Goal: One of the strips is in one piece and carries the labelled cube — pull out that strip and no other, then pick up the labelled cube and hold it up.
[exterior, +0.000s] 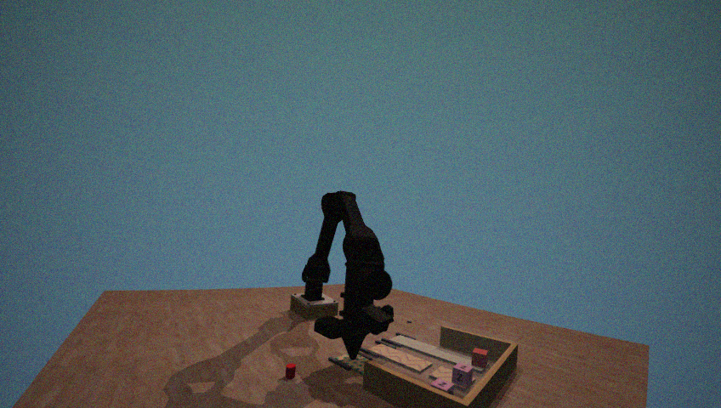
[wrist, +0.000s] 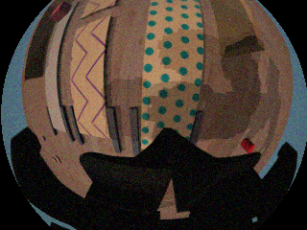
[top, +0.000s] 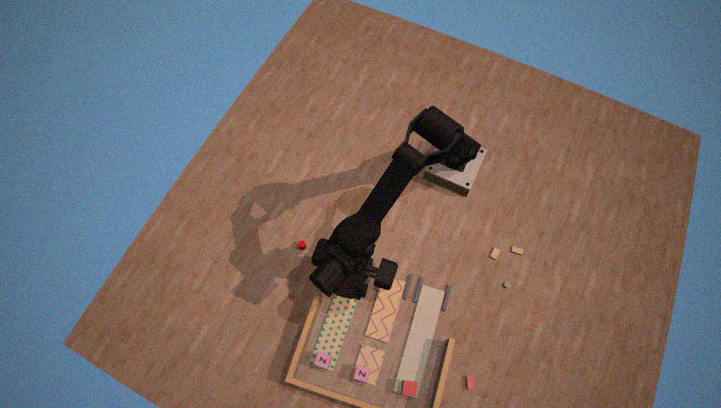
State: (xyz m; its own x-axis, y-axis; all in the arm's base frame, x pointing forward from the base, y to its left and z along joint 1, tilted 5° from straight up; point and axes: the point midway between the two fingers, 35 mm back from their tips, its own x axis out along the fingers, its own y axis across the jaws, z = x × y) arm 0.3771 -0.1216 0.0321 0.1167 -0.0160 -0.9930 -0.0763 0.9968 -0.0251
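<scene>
The teal-dotted strip (top: pixel 333 328) (exterior: pixel 348 362) (wrist: pixel 168 57) is in one piece and runs out of the open side of the wooden tray (top: pixel 302 339) (exterior: pixel 405 387). A pink cube marked Z (top: pixel 322 360) (exterior: pixel 443 385) sits on its far end. The zigzag strip (top: pixel 385 313) (wrist: pixel 90 71) is split; its far piece carries a second pink Z cube (top: pixel 360 374) (exterior: pixel 462 374). A plain beige strip (top: pixel 422 331) carries a red cube (top: pixel 410 388) (exterior: pixel 479 356). My gripper (exterior: pixel 353 354) (wrist: pixel 167 132) is shut and empty, its tip down at the dotted strip's near end. I cannot tell whether it touches the strip.
A small red cylinder (top: pixel 302 244) (exterior: pixel 290 370) stands left of the gripper. Grey rails (top: pixel 407 286) (top: pixel 445 297) lie by the strips' near ends. Two tan blocks (top: pixel 494 252) (top: pixel 517 249), a grey disc (top: pixel 506 284) and a red block (top: pixel 469 382) lie right of the tray.
</scene>
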